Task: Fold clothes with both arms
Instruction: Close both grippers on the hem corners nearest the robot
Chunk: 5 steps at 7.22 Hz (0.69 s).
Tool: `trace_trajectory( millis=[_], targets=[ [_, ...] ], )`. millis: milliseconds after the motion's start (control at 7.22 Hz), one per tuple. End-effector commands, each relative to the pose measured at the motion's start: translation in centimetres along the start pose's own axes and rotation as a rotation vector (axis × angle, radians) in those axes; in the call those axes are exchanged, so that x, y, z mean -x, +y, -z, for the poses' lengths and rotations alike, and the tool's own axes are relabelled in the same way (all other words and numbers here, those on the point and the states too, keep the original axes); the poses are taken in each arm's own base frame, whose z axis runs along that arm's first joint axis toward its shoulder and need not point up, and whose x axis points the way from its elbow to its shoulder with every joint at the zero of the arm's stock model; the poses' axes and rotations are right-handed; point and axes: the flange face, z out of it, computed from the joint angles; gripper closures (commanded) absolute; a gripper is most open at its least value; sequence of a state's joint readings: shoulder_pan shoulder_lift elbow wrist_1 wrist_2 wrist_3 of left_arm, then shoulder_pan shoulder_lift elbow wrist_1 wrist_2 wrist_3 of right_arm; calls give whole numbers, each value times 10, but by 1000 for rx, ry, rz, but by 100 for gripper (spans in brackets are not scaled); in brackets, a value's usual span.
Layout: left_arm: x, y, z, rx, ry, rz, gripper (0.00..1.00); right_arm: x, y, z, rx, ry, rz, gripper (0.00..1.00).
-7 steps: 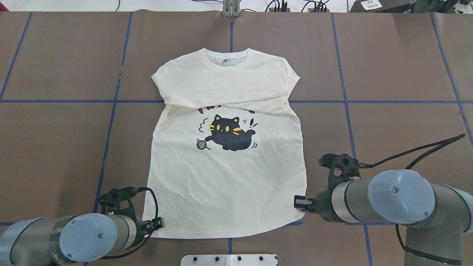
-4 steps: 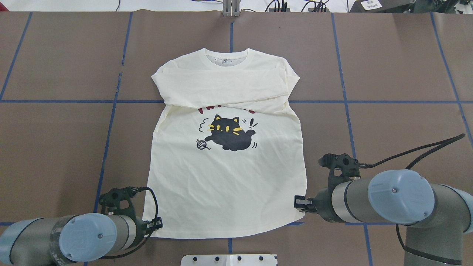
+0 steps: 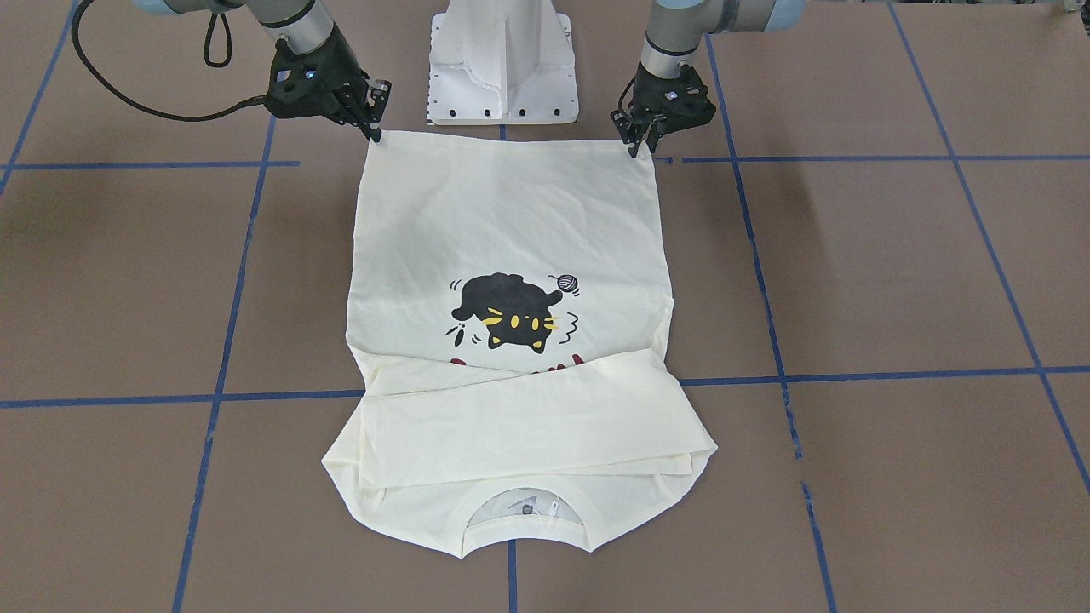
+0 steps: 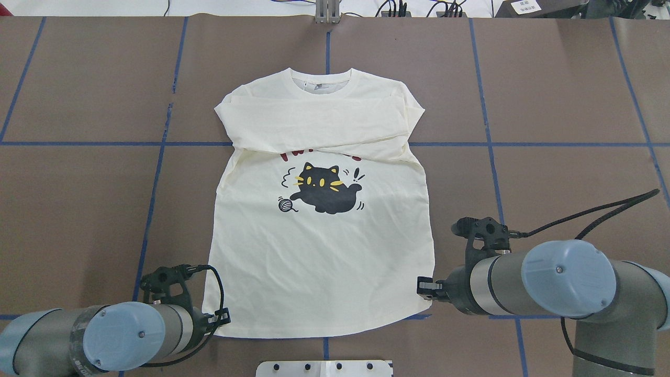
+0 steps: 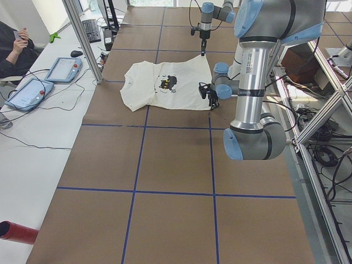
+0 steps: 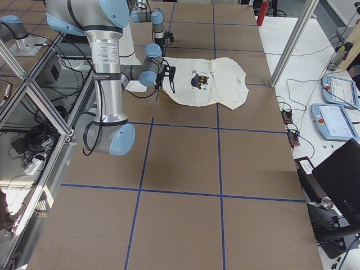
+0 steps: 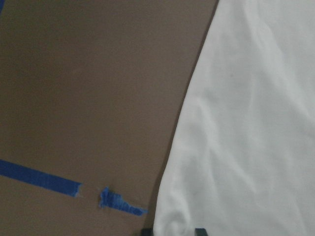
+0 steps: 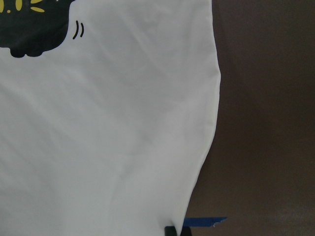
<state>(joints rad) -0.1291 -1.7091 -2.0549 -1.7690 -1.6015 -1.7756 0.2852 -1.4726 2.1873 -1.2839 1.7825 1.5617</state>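
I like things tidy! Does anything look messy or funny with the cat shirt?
Nothing is torn or spilled. The T-shirt lies on the table, one hem corner raised at my right gripper, with the cat print up. The only untidy bit is its folded sleeves, which sit a little slanted across the chest and hide most of the red lettering.

Broad table (image 4: pixel 78 209) around T-shirt (image 4: pixel 319 262), pedestal (image 3: pixel 502 60) near.

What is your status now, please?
Left tool open astride one hem corner; right tool at other corner, grip unclear. T-shirt raised at that corner, sleeves folded in. Nothing seen in the way.
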Motion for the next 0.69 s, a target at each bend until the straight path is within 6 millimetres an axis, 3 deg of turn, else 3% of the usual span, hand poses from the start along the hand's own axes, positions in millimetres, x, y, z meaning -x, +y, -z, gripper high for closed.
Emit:
trace_trajectory(
  millis=[0, 277, 554],
  targets=[
    [9, -3, 0, -5, -14, 2, 59, 1, 0, 1, 0, -3, 1, 100],
    [18, -7, 0, -10, -29, 3, 53, 1, 0, 2, -1, -5, 0, 100],
    [16, -4, 0, -6, -25, -1, 53, 0, -3, 4, -5, -5, -3, 100]
  ],
)
